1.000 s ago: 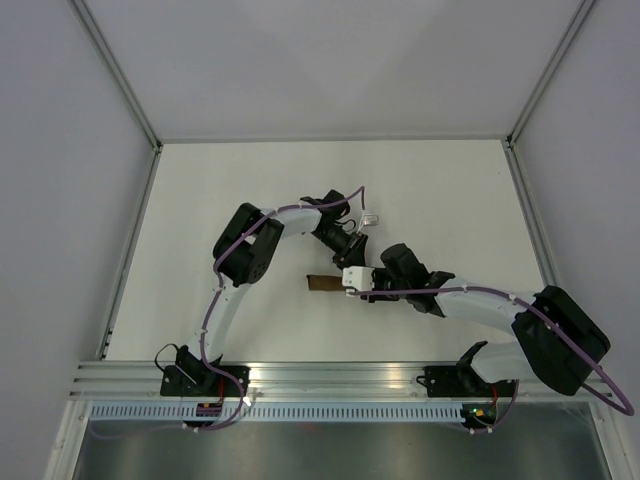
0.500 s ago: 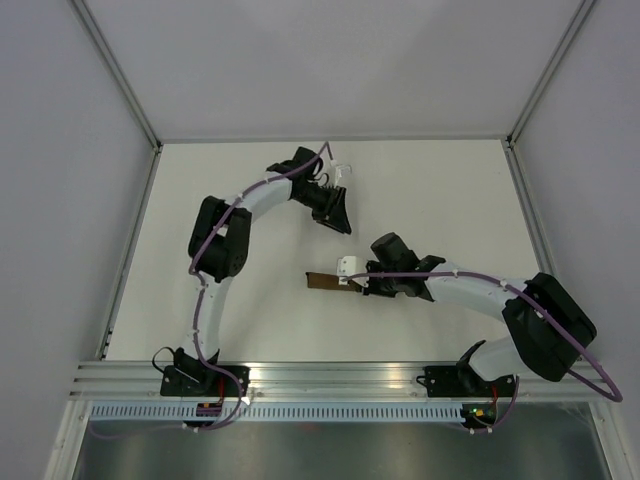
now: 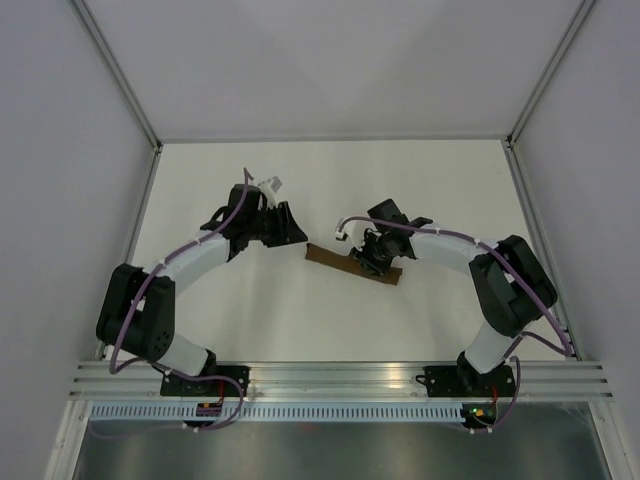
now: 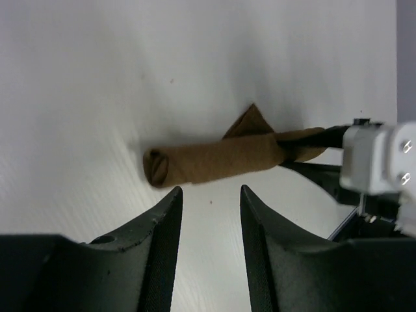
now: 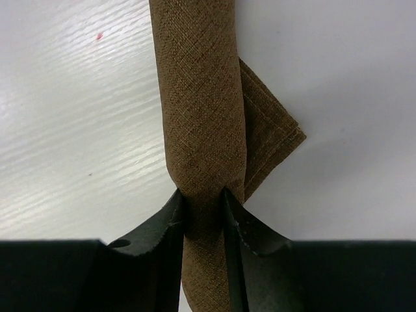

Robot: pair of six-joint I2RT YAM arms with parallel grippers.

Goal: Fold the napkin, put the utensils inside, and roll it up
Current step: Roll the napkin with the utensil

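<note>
The dark-brown napkin (image 3: 335,261) lies rolled into a slim tube near the middle of the white table. It also shows in the left wrist view (image 4: 218,159) and the right wrist view (image 5: 201,110), with one loose corner sticking out from the roll. My right gripper (image 5: 203,201) is shut on the roll, pinching it near its right end (image 3: 368,256). My left gripper (image 4: 210,201) is open and empty, just short of the roll's left end (image 3: 292,233). The utensils are hidden.
The right gripper's white housing (image 4: 374,159) shows at the roll's far end in the left wrist view. Grey walls with metal frame rails (image 3: 125,260) surround the table. A metal rail (image 3: 330,375) runs along the near edge.
My left arm has swung from the far middle to the left and nearer, its gripper now facing the roll's left end. My right gripper has stayed at the roll's right end; the roll now lies slanted.
</note>
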